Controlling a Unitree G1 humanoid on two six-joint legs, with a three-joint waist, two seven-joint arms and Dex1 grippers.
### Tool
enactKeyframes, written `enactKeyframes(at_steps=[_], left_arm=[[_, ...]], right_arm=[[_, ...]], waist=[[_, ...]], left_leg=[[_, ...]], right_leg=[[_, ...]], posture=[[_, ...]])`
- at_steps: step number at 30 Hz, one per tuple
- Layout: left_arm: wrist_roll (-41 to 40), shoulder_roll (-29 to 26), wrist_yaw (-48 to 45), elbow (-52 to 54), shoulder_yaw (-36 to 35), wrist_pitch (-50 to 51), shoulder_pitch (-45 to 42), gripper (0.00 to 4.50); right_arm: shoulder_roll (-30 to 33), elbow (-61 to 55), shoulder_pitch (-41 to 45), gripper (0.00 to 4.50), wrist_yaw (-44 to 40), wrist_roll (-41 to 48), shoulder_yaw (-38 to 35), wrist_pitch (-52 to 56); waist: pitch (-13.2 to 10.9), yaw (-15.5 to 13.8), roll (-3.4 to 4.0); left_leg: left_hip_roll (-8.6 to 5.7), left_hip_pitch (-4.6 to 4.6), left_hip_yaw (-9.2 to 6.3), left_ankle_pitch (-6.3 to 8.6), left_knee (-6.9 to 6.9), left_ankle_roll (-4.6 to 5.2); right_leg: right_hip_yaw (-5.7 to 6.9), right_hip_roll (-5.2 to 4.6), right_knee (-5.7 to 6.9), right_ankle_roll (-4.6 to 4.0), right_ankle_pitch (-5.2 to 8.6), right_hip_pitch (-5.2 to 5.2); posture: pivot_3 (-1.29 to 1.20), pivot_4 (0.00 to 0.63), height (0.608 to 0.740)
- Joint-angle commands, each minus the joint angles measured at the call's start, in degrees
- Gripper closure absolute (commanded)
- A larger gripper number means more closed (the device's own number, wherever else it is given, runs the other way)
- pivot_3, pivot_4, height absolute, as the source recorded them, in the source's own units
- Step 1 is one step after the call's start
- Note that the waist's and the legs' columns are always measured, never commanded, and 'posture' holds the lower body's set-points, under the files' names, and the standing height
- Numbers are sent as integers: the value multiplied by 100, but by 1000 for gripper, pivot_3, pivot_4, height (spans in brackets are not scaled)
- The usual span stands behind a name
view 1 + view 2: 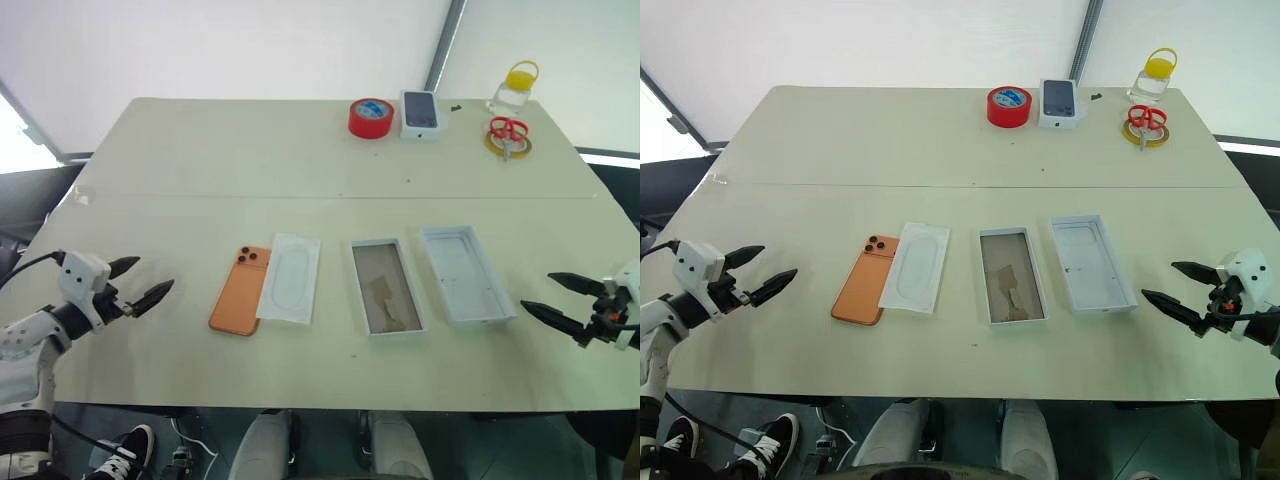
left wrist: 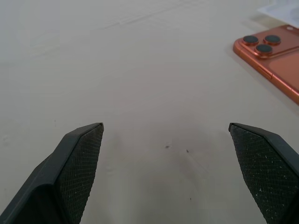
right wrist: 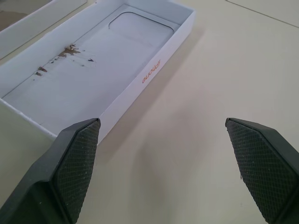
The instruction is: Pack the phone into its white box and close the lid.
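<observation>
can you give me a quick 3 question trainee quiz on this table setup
1. True or false: the phone already lies inside the white box.
2. What lies directly beside the phone, overlapping its edge? A) red tape roll B) flat white insert C) scissors
3. Fill in: both the left end effector and the right end effector are ____.

Key: 1 false, it lies camera side up on the table. 2 B, the flat white insert. 3 open, holding nothing; the lid sits nearest the right one.

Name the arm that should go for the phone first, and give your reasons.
Probably the left. The left pincer hovers open on the phone's side; the right pincer is beyond the white box and the lid.
</observation>
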State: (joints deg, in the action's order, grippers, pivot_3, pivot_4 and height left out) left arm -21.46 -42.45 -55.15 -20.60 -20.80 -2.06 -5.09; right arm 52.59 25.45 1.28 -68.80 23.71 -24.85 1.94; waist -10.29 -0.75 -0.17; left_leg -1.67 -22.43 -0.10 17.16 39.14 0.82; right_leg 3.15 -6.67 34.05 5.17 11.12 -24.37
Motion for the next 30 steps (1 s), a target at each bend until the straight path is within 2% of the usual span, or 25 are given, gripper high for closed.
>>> enactKeyframes(at_steps=[1, 14, 21, 30], left_arm=[[33, -71, -80, 50, 13, -96, -33, 0], [199, 52, 98, 248, 223, -111, -99, 0], [100, 98, 257, 1101, 476, 700, -59, 0], [-4, 236, 390, 1800, 841, 1534, -544, 0]], right_arm=[[-41, -110, 81, 22, 71, 36, -62, -79], [-114, -471, 173, 22, 307, 31, -19, -56], [-153, -676, 392, 22, 336, 50, 135, -8], [-522, -2141, 868, 22, 626, 260, 685, 627]], waist=[[0, 0, 0], [0, 0, 0], [0, -2, 0], [0, 1, 1]], left_leg=[[0, 0, 0, 0, 0, 0], [0, 0, 1, 0, 0, 0], [0, 0, 1, 0, 0, 0], [4, 0, -1, -1, 1, 0]], right_leg=[[0, 0, 0, 1, 0, 0], [-1, -1, 0, 0, 0, 0], [0, 0, 1, 0, 0, 0], [-1, 20, 3, 12, -8, 0]], posture=[[0, 150, 740], [0, 150, 740], [0, 150, 740], [0, 150, 740]])
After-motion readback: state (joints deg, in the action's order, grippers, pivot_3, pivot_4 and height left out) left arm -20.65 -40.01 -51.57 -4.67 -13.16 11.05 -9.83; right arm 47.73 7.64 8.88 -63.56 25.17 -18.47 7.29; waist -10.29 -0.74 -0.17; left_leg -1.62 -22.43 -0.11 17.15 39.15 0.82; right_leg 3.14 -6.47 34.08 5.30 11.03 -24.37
